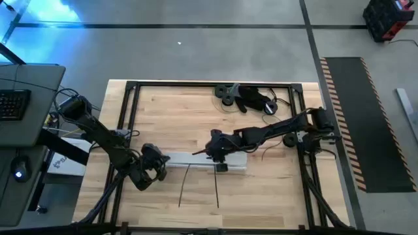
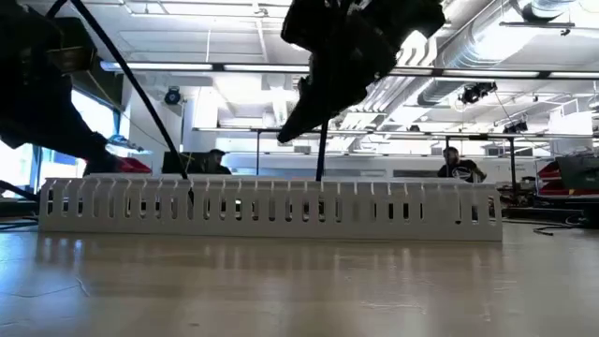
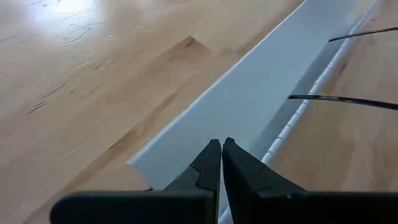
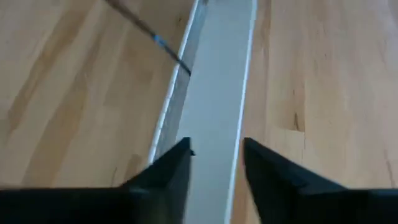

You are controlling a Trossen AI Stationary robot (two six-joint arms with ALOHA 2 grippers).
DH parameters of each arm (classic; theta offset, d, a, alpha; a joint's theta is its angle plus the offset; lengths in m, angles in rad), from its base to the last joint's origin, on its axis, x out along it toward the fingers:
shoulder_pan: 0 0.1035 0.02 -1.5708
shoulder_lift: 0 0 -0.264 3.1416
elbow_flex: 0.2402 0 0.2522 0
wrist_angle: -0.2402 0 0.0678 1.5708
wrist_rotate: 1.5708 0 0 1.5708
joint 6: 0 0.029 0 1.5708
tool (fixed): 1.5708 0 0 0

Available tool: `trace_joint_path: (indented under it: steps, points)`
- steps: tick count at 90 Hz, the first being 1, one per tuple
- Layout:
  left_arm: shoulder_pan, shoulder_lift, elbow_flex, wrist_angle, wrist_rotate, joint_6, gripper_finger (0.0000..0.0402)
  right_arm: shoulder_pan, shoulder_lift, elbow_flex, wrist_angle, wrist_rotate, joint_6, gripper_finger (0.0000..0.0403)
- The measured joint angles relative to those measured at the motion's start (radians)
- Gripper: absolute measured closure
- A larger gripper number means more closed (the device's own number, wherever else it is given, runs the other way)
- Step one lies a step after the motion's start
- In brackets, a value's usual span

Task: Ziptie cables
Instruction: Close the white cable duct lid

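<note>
Seen from above, a long white slotted duct (image 1: 202,160) lies across the wooden table (image 1: 261,189), with the left gripper (image 1: 159,166) at its left end, the right gripper (image 1: 214,151) over its middle, and two thin dark cables (image 1: 217,189) trailing from it toward the near edge. While the left wrist view shows its fingers (image 3: 208,168) pressed together, holding nothing, above the duct's end, the right wrist view shows its fingers (image 4: 177,165) parted and empty astride the duct.

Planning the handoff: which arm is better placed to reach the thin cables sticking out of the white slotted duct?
Right, probably. Its open hand hovers over the duct beside the cables; the left hand, shut, sits at the duct's end.
</note>
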Motion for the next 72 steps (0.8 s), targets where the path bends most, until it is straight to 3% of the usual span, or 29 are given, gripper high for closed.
trace_joint_path:
  steps: [18,32,46,72]
  points:
    - [-0.001,0.0,0.0,0.01,0.0,0.015,0.0401,0.018,0.0,-0.004,-0.165,0.051,-0.076,0.0105]
    - [-0.001,0.0,0.0,0.009,-0.012,0.015,0.0401,0.042,0.0,-0.004,-0.232,0.116,-0.064,0.0071]
    - [-0.001,0.0,0.0,0.009,-0.026,0.018,0.0401,0.037,0.0,-0.004,-0.26,0.111,0.014,0.0095]
    - [0.0,0.0,0.0,0.121,-0.104,0.129,0.0401,0.002,0.001,-0.004,-0.323,-0.003,0.106,0.0223]
